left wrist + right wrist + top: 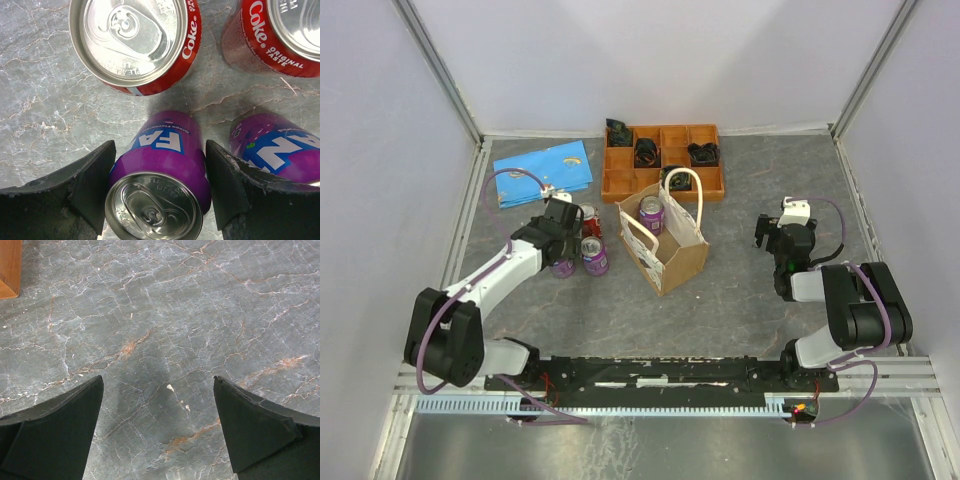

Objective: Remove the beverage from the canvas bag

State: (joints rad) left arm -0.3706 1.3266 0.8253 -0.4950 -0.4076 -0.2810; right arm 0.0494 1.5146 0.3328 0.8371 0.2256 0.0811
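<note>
Left gripper [160,145] is closed to can width: both fingers [95,185] bear on the sides of an upright purple can [157,175] standing on the table [45,110]. A second purple can [280,150] sits just outside its right finger, and two red Coke cans [135,40] stand close ahead. Recommendation: part the fingers only slightly and lift straight up, as neighbours crowd the exit. The canvas bag [685,255] stands to this claw's right, one beverage [651,215] inside. Right gripper [157,377] gapes wide, holding nothing.
</note>
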